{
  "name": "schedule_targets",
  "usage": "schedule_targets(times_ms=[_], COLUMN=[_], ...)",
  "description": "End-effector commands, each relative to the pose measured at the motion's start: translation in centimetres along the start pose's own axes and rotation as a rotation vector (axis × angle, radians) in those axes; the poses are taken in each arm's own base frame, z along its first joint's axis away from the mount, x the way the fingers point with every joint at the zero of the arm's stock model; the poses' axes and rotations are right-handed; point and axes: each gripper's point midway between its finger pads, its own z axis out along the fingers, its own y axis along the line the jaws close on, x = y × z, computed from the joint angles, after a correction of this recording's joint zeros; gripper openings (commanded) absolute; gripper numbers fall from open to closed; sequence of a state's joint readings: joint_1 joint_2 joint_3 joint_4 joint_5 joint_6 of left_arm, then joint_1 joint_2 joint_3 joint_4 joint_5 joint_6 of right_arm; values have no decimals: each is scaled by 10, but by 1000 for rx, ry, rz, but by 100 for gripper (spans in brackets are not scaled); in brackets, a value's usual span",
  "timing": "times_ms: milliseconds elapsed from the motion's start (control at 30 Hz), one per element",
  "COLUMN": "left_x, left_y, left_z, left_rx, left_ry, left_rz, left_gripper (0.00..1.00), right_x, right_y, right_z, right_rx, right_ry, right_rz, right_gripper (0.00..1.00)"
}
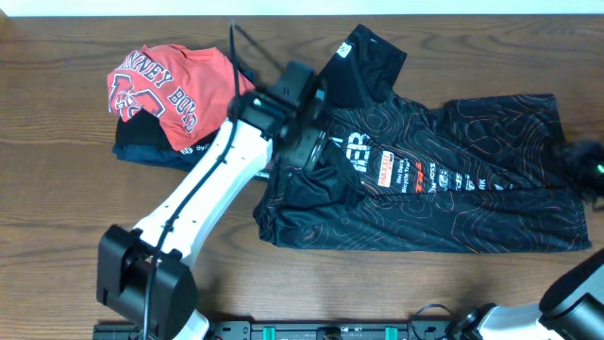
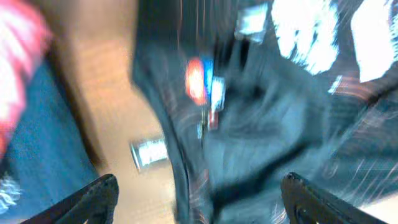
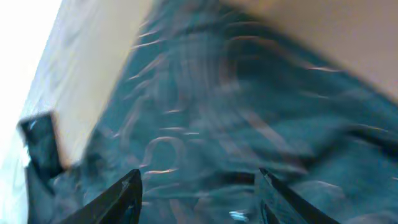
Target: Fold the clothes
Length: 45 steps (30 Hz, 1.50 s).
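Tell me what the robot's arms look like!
The left arm is a white tube with black joints, a thin black cable along it and a black box base. The right arm shows dark grey and white parts. The left gripper and right gripper each have two black, pointed fingers.

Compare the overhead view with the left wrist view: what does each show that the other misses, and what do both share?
Only overhead: the whole outline of the large black short-sleeved jersey with wavy line pattern, and the white left arm reaching over it. Only left wrist: that arm's two dark fingers, standing wide apart above the cloth. Both: the jersey's small coloured logos, the red T-shirt with white lettering, the navy folded garment beneath it, and the brown wooden table.
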State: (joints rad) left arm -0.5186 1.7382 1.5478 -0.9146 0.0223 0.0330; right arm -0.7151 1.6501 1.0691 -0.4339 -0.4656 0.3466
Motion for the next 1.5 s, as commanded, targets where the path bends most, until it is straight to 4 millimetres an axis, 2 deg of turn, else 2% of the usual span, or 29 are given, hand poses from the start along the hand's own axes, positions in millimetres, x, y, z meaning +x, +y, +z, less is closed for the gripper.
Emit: schedule_targets(times_ms=[0,33,100,167,233,333,467,567,633,767,900,1133,1467], left_x=[-46,-62,-80,-98,-116,-145,-185,-200,-203,-199,-196,-196,-169], left_y=[14,17,18,25,33,38,37,34,33,32,32,31,12], left_z=[-16,-16,-10,4,24,52,83,103,118,158,184,204,234], left_rx=[-15,7,67,115,144,178,195,195,199,209,208,208,230], left_ry=[-135,-176,-213,-242,-275,-357,-513,-581,-593,-591,-597,-624,-510], left_rz=[38,28,27,7,-8,-7,20,26,18,-7,-6,1,12], left_gripper=[89,89,89,89,89,89,88,85,82,81,81,81,64], right_x=[-16,-19,-24,-26,-24,-13,9,22,31,48,58,65,72], right_y=[55,67,87,103,113,116,110,104,100,90,85,81,77], right_z=[-6,-7,-10,-13,-14,-11,-9,-9,-10,-12,-13,-15,-17], right_rx=[-77,-93,-119,-138,-150,-151,-123,-101,-87,-60,-43,-26,-13], right_ry=[-39,-48,-61,-67,-63,-26,59,113,151,220,261,292,318], right_rz=[-161,-186,-222,-250,-267,-269,-243,-235,-251,-244,-227,-213,-203], right_gripper=[56,56,59,64,64,64,62,61,60,59,60,60,58])
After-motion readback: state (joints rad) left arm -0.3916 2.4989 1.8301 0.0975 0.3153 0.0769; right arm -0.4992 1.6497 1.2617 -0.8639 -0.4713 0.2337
